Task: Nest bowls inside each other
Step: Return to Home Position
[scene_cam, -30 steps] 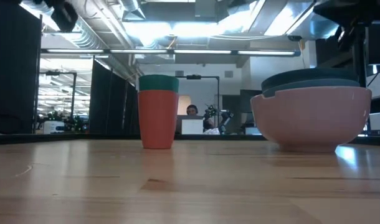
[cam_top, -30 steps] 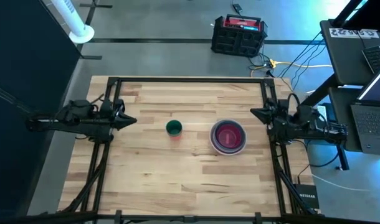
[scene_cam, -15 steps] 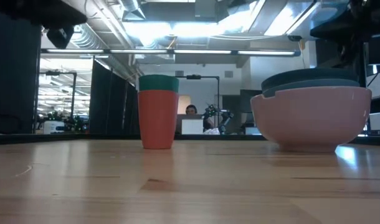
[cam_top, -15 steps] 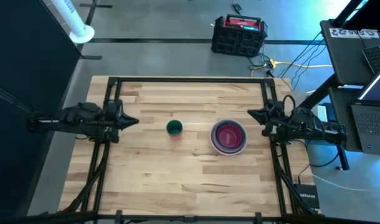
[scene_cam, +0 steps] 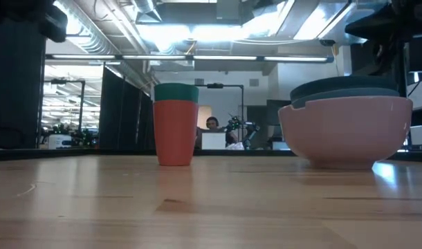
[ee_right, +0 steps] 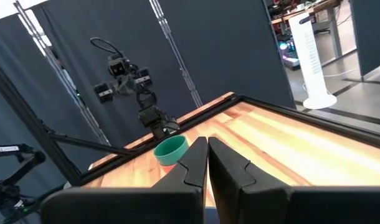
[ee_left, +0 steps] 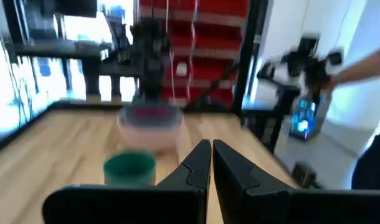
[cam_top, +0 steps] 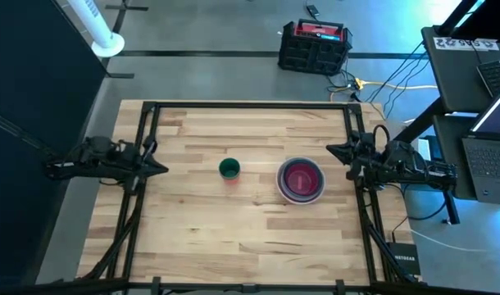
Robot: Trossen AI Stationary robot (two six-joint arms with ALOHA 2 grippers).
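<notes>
Dim workshop floor around a pale wooden worktop (cam_top: 250,229). Right of centre on it, the nested bowls (cam_top: 300,180), pale outermost, magenta innermost, settled as one stack. Probably light, stiff, smooth plastic; best pinched at the outer rim, gently, to avoid sliding the stack. To their left, apart from them, the stacked cups (cam_top: 229,170), green inside orange. At the left edge, the left end effector (cam_top: 158,169), fingers pressed together, empty; drawn further back toward that edge than half a second ago. At the right edge, the right end effector (cam_top: 333,150), likewise closed and empty, unmoved since then.
</notes>
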